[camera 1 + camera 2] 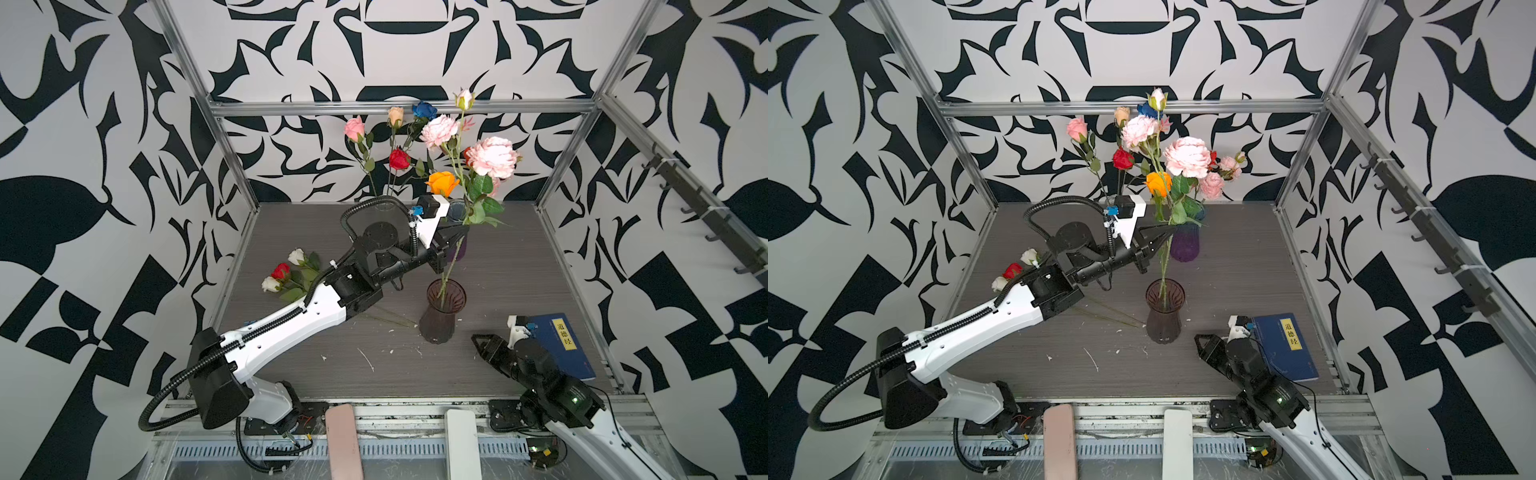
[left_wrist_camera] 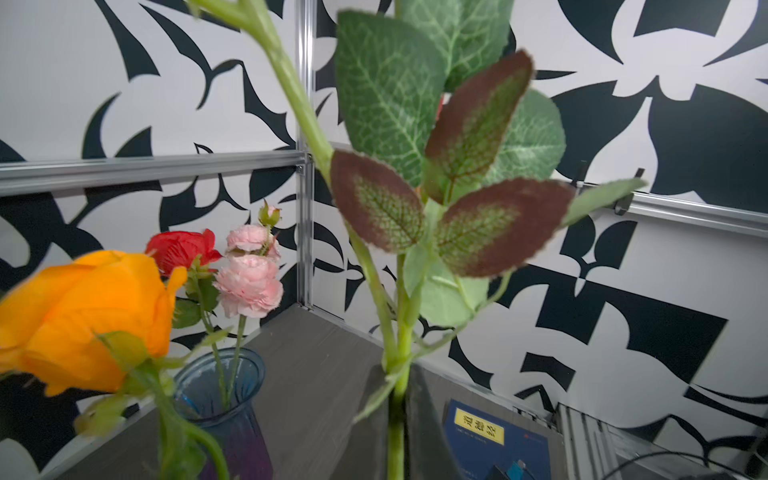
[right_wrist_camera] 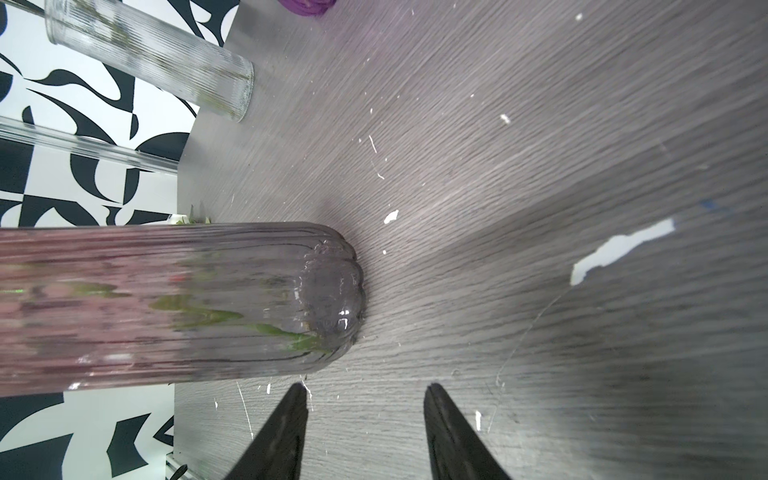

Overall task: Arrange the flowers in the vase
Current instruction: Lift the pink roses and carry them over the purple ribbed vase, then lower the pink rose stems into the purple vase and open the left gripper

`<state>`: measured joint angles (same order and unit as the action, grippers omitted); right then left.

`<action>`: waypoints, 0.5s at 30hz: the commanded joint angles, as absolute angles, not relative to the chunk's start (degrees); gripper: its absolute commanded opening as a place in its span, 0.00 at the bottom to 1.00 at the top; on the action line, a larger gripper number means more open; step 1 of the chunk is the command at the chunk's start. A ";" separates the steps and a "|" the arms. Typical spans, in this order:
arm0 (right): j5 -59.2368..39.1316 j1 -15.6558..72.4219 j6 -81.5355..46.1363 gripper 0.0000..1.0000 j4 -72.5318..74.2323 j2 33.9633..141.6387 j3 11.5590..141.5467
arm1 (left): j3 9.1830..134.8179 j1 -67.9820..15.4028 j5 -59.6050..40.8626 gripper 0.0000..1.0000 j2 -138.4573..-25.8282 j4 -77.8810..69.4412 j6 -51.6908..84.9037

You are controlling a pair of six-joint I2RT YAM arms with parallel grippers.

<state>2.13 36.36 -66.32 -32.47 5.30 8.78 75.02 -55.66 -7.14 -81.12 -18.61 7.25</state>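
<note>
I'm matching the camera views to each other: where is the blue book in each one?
Top view: blue book lower right, yellow label up.
Top view: same spot, lower right.
Left wrist: bottom edge, right of centre.
Right wrist: not in it.
Shared landmark: the blue-and-purple vase, just its purple base in the right wrist view.

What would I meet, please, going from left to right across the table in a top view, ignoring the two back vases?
Loose flowers → dark vase → right pincer → book.
</note>
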 commanded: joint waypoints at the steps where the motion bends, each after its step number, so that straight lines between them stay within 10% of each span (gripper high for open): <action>1: 2.99 36.12 -65.83 0.49 -33.31 4.92 8.90 | 74.82 -55.64 -13.46 0.82 -79.96 -12.88 5.09; 6: 2.99 36.12 -65.96 0.50 -33.33 4.58 8.85 | 58.49 -55.23 -10.59 0.93 -66.42 -15.06 9.60; 15: 2.29 35.95 -66.27 0.50 -32.09 5.42 8.27 | 32.91 -53.55 29.56 0.73 -41.46 17.87 50.57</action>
<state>2.07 36.23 -66.32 -32.77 4.95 8.80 36.14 -53.93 12.21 -44.80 -0.16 31.31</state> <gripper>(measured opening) 0.495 0.731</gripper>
